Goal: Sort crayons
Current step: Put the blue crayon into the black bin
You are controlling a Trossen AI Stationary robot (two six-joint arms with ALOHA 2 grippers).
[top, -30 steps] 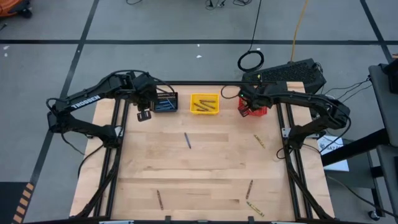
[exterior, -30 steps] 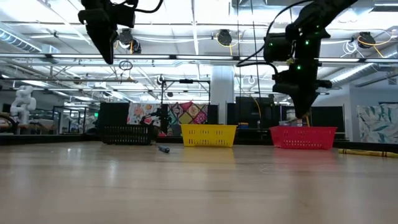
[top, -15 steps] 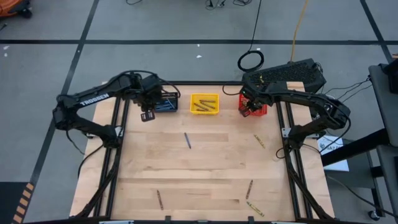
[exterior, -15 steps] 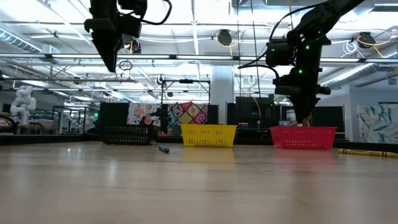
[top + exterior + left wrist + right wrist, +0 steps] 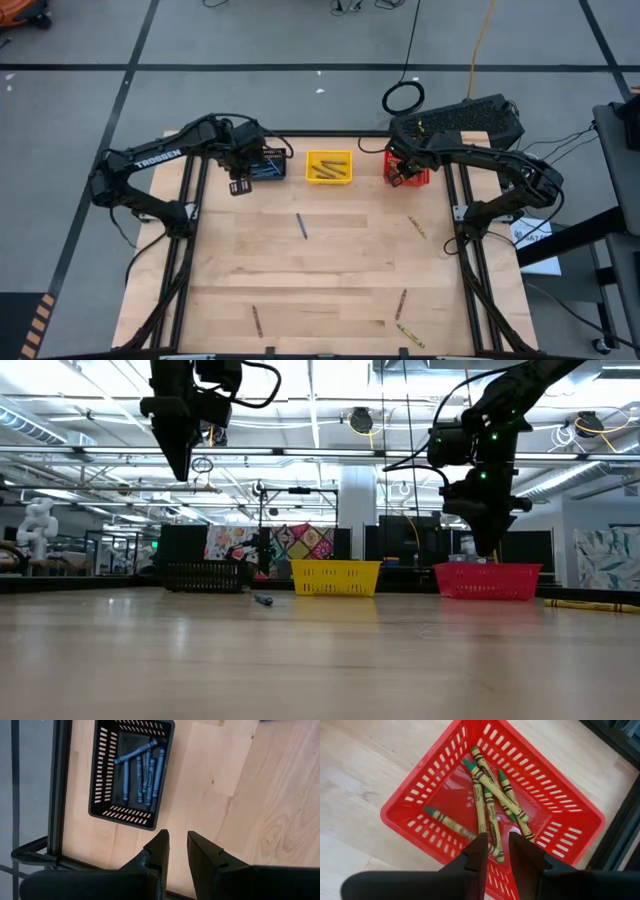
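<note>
My left gripper (image 5: 178, 842) hangs open and empty, high above the table, just on the near side of a black basket (image 5: 100, 795) that holds several blue crayons (image 5: 145, 770). My right gripper (image 5: 497, 845) stands open and empty over a red basket (image 5: 402, 815), in which several olive-wrapped, green-tipped crayons (image 5: 487, 805) lie. A yellow basket (image 5: 329, 167) between the two holds brown crayons. Loose on the table lie a blue crayon (image 5: 300, 225), two olive ones (image 5: 416, 227) (image 5: 410, 335) and two brown ones (image 5: 401, 299) (image 5: 254, 319).
The three baskets stand in a row along the table's far edge. Black frame rails run along the table's left and right sides (image 5: 190, 250) (image 5: 470, 260). The middle of the wooden top (image 5: 340, 260) is bare between the loose crayons.
My left gripper has drifted a little toward the table's right edge and come down slightly, staying beside the black basket.
</note>
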